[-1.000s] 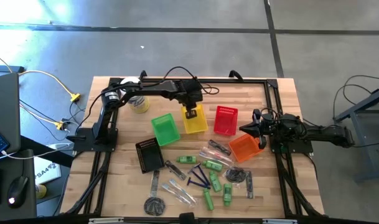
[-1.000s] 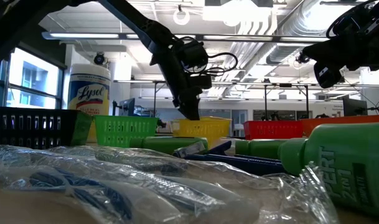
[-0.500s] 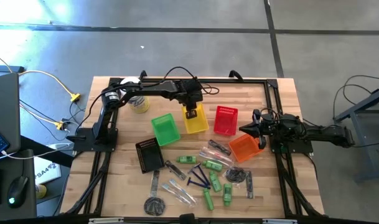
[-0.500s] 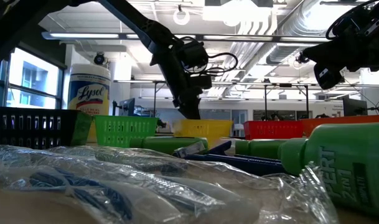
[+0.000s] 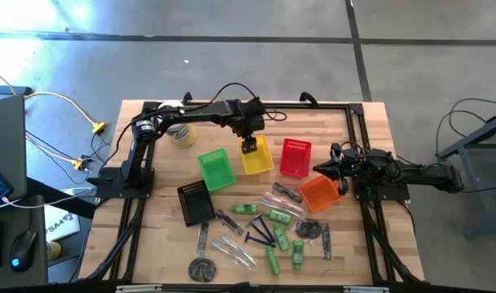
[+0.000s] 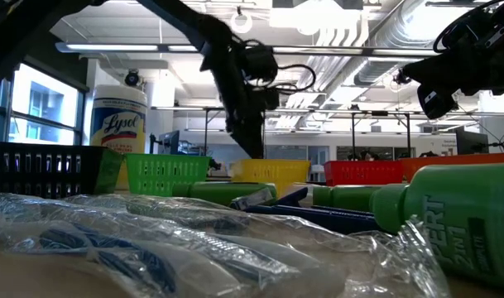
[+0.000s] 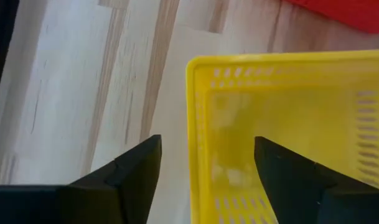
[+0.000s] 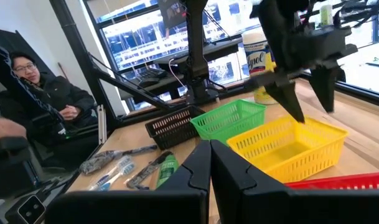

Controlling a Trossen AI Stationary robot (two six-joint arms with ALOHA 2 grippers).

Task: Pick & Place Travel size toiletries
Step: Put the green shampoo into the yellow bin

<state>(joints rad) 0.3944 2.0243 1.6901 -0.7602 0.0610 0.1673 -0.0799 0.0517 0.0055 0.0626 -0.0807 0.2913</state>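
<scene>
Left wrist view, left tool (image 7: 205, 165) apart straddling yellow basket (image 7: 289, 124) rim, basket cut off

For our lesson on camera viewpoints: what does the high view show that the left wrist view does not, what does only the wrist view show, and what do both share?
Only the high view: the green basket, orange basket, black basket, the green bottles and razors scattered at the table's near end, and the right hand by the orange basket.

Only the left wrist view: the left hand's open fingers straddling one wall of the yellow basket.

Both: the yellow basket, red basket and wooden table.
</scene>
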